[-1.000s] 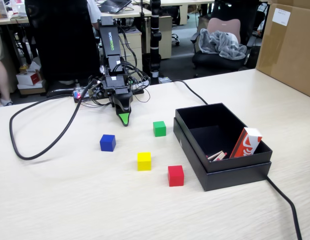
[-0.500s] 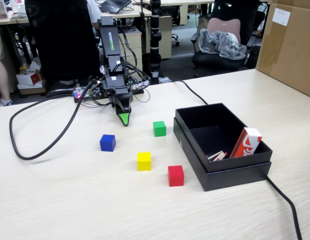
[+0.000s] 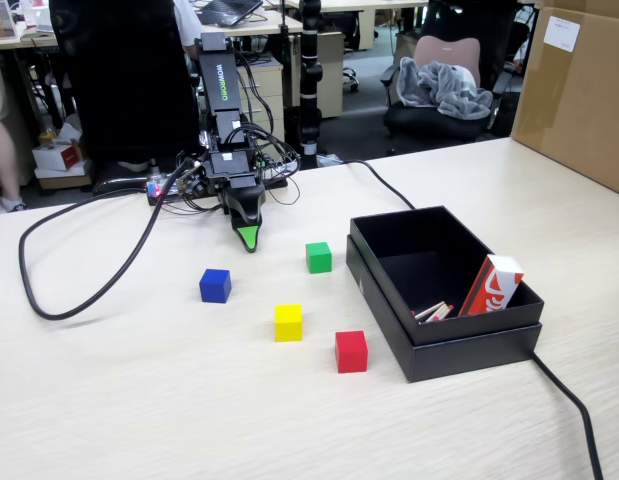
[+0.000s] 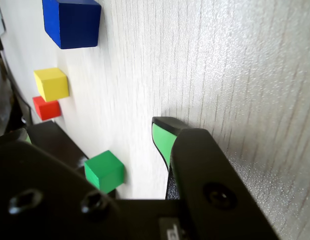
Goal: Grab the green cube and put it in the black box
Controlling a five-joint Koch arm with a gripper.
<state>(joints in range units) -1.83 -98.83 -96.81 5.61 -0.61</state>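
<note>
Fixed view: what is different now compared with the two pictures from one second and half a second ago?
Nothing visibly changed. The gripper hangs with its tip near the table, holding nothing; the green cube sits beside the black box, and the blue, yellow and red cubes are where they were.

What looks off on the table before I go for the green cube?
The black box isn't empty: a red-and-white carton leans against its right wall, and small sticks lie on the floor beside it. The green cube sits free on the table, apart from the gripper.
</note>
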